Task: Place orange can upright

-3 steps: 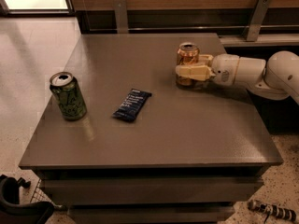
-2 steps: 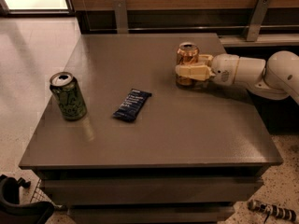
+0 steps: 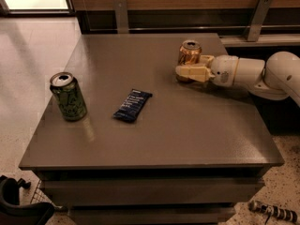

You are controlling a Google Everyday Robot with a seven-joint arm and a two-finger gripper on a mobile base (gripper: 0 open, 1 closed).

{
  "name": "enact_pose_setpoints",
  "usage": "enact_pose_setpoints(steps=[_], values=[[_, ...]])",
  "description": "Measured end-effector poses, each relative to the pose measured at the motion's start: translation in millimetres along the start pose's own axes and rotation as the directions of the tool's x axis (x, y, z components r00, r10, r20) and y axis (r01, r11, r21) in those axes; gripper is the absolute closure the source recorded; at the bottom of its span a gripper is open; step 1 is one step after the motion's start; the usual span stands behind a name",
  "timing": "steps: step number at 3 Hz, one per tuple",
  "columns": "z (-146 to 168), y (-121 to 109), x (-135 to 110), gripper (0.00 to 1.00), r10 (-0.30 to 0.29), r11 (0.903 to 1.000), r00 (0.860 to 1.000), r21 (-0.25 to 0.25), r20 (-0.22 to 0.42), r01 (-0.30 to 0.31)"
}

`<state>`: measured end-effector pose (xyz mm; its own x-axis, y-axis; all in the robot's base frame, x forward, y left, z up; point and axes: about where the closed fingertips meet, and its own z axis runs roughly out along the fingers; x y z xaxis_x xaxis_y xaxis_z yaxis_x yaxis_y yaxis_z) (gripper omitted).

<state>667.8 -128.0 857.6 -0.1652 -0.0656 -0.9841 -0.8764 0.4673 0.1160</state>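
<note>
The orange can (image 3: 190,52) stands upright on the grey table (image 3: 187,125), at its far right, silver top up. My gripper (image 3: 185,69) reaches in from the right at the can's lower half. Its cream near finger (image 3: 190,72) lies against the can's front, and the far finger is hidden behind the can. The gripper is open around the can, which rests on the table top.
A green can (image 3: 68,96) stands upright near the table's left edge. A dark blue snack bar (image 3: 132,105) lies flat near the middle. A wooden wall with metal brackets (image 3: 255,18) runs behind the table. My white arm (image 3: 262,74) spans the table's right side.
</note>
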Motion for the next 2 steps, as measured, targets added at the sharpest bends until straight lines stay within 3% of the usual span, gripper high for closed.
enact_pose_setpoints(steps=[1, 2], values=[[2.4, 1.2, -0.2, 0.0, 0.0, 1.0, 1.0, -0.004, 0.0, 0.0], [2.5, 1.3, -0.2, 0.0, 0.0, 1.0, 1.0, -0.005, 0.0, 0.0]])
